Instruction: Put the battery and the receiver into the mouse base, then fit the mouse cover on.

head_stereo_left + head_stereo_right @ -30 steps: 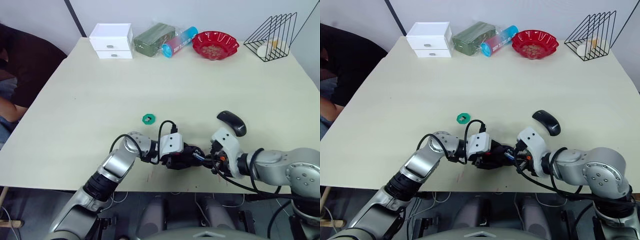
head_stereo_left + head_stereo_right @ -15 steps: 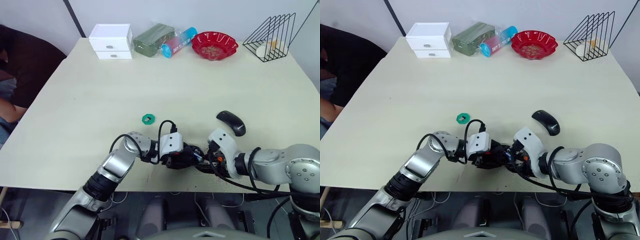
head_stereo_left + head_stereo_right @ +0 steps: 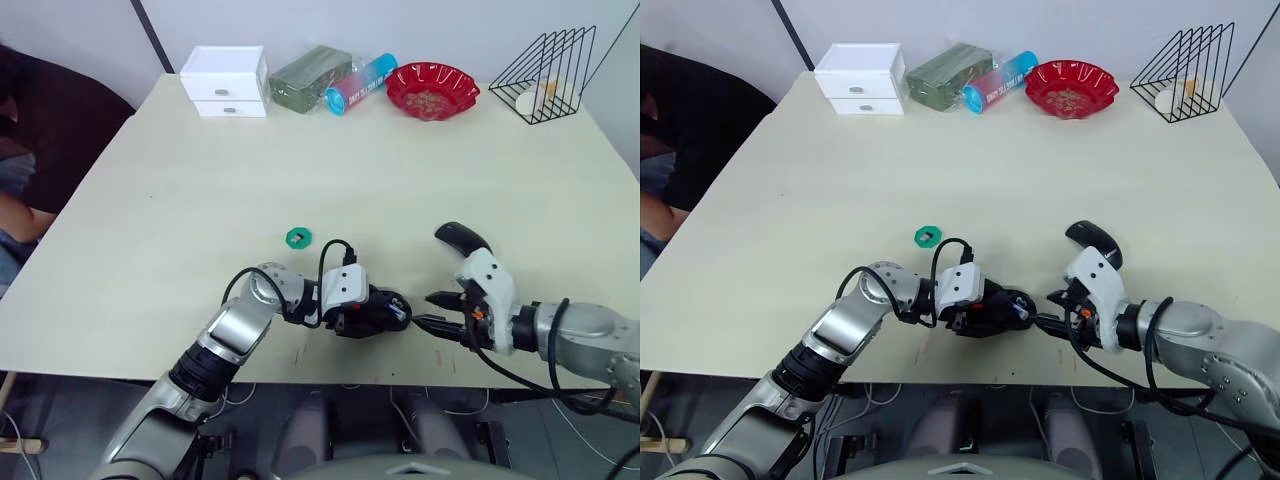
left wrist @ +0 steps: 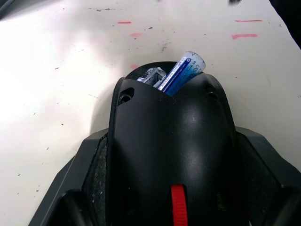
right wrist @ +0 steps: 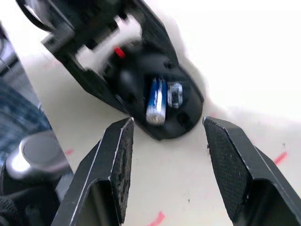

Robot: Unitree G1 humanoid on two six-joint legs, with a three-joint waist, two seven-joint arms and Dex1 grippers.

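My left gripper is shut on the mouse base, a black shell with a red part, held near the table's front edge. The blue and white battery lies tilted in the base's open end, one end sticking up. A small grey squarish piece sits beside the battery; I cannot tell if it is the receiver. My right gripper is open just right of the base, touching nothing. The smooth black mouse cover lies on the table behind my right wrist, partly hidden by it.
A green scalloped disc lies left of centre. Along the far edge stand a white drawer box, a green pack, a blue and pink tube, a red bowl and a wire rack. A person sits at the left.
My right gripper has drawn back to the right, away from the mouse base, and stands open. The battery stays in the base. The left gripper has kept still.
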